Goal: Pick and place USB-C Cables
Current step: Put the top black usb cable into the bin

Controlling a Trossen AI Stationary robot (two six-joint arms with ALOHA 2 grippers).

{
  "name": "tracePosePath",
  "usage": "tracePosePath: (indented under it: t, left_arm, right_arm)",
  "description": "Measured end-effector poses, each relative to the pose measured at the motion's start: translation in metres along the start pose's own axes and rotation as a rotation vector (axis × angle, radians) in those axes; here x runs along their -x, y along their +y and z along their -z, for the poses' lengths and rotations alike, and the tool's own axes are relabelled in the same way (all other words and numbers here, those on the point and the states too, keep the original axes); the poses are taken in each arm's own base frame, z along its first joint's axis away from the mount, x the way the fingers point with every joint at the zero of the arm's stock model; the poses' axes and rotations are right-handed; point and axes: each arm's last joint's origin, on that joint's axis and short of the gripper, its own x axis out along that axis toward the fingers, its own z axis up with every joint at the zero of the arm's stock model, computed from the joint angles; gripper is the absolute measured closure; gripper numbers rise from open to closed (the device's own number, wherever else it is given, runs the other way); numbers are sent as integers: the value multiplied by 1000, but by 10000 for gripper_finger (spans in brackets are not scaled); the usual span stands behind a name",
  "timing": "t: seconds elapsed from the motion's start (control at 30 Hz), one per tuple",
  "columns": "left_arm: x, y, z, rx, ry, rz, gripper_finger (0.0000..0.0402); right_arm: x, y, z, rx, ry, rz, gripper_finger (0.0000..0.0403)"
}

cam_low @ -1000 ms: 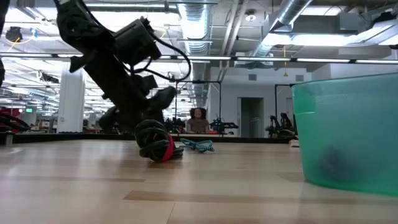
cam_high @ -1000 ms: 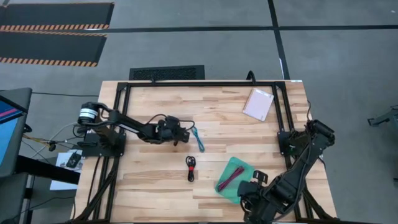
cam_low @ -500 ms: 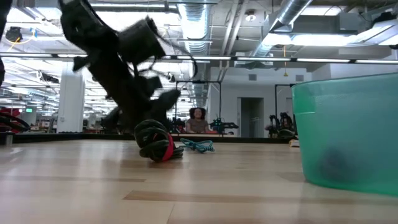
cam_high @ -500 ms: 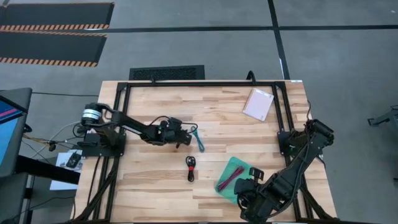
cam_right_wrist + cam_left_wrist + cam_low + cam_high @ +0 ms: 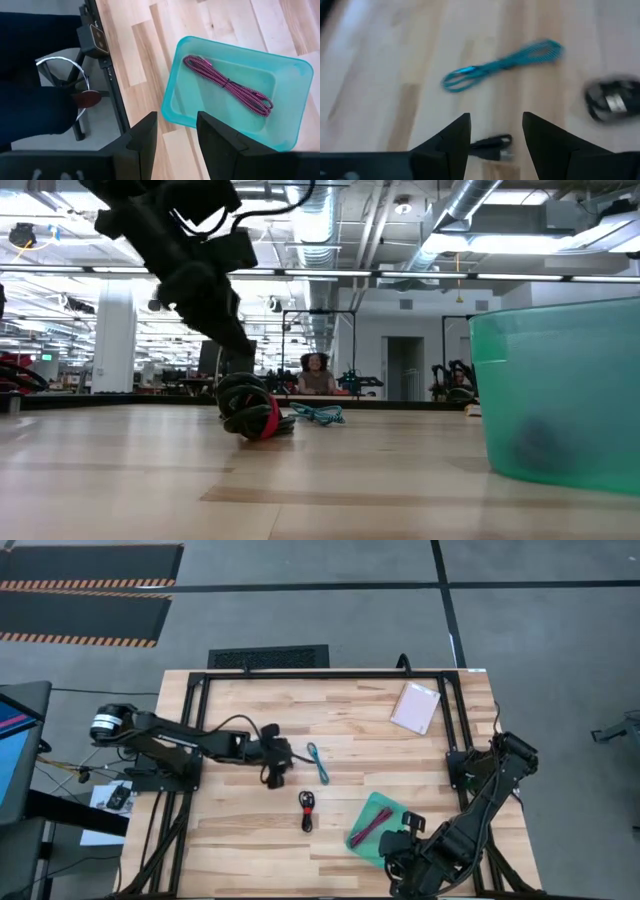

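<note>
Pulling back from the teal cable (image 5: pixel 318 762), the left gripper (image 5: pixel 276 776) is now swinging toward 6 o'clock, its fingers parted and holding nothing. That cable is lying untouched on the table (image 5: pixel 240 700), just at the gripper's 2 o'clock; the black cable (image 5: pixel 307 811) is sitting near its 4 o'clock. Over at the tray (image 5: pixel 397 810), where the maroon cable (image 5: pixel 371 828) is already resting, the right gripper (image 5: pixel 407 828) is hovering with empty, spread fingers. Three cables are probably remaining.
</note>
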Motion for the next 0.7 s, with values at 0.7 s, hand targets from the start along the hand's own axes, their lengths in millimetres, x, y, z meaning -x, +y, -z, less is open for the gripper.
tracePosePath:
  t: [0.7]
  left_arm:
    - [-20,49,16,-375,53,242,233]
  right_arm:
    - [-2,-3,-5,37,0,5,242]
